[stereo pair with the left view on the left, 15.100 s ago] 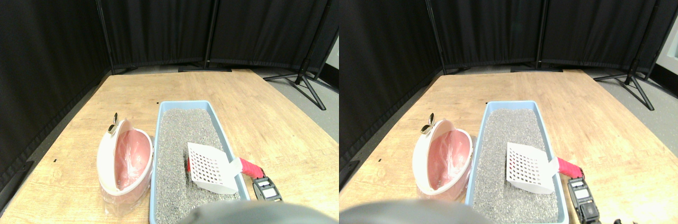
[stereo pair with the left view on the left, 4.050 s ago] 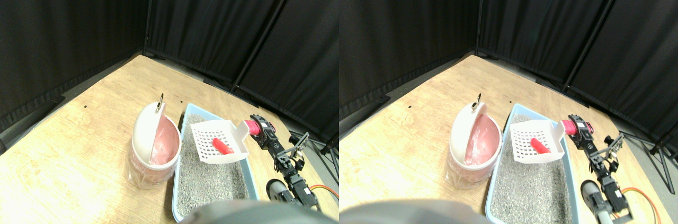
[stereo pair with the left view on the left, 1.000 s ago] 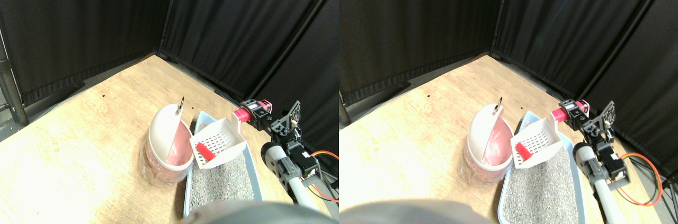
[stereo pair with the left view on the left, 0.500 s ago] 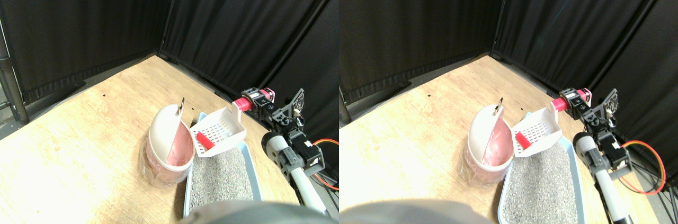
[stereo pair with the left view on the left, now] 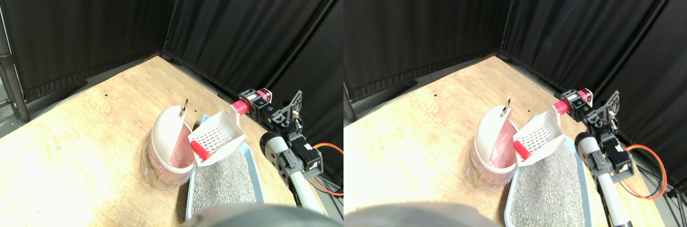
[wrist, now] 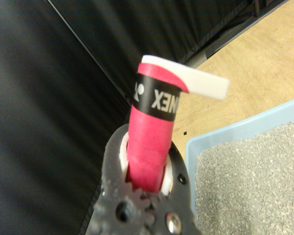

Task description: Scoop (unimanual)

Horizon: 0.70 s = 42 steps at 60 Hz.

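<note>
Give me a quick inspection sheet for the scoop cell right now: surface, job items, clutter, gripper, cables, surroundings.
Surface: wooden floor, bare apart from the job's things.
Litter tray: light blue, filled with grey litter.
Scoop: white, slotted, lifted and tilted toward the bin, its lower edge at the bin's rim.
Red piece: lying at the scoop's lower edge, not yet in the bin.
Bin: white, pink bag lining, standing beside the tray.
Clutter: nothing seen.
Right gripper: shut on the scoop's red wrapped handle.
Cables: orange cable looping behind the arm, off the work area.
Surroundings: black curtains on all sides.
</note>
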Motion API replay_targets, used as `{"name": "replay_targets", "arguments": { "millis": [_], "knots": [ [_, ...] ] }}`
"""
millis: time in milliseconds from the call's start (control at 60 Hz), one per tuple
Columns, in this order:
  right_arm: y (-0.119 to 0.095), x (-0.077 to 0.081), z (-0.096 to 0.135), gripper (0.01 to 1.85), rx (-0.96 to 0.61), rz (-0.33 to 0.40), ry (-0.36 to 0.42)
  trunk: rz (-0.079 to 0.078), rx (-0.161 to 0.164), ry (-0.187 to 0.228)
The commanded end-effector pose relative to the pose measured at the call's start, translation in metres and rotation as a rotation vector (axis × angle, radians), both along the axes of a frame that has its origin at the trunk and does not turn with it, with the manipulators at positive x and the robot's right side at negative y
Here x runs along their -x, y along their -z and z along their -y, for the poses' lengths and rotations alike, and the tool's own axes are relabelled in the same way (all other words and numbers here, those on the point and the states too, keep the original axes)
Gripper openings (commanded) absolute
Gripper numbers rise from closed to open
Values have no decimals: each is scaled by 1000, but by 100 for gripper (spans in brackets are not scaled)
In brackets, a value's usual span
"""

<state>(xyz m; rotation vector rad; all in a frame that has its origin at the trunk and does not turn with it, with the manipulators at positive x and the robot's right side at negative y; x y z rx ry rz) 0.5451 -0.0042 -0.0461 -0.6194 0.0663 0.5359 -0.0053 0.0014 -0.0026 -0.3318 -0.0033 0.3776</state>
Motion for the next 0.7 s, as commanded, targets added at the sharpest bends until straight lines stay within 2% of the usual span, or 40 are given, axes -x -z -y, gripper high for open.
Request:
{"name": "replay_targets", "arguments": {
  "millis": [17, 150, 200, 333, 450, 533, 567, 700],
  "knots": [
    [-7, 2, -3, 5, -42, 19, -11, -24, 1, -8],
    [-5, 2, -3, 5, -32, 22, -1, -23, -4, -3],
    [-5, 1, -1, 5, -42, 32, -20, -22, -6, -3],
    [-4, -2, 4, 5, -29, 39, 24, -25, -7, 2],
    [-3, -3, 7, 5, -13, 71, 31, -26, -8, 4],
    [-1, -1, 4, 5, 1, 58, 33, -27, -10, 10],
    [-1, 0, 4, 5, -13, 48, 56, -27, -10, 10],
    [-2, -5, 7, 5, -15, 58, 89, -29, -8, 9]
  ]
}}
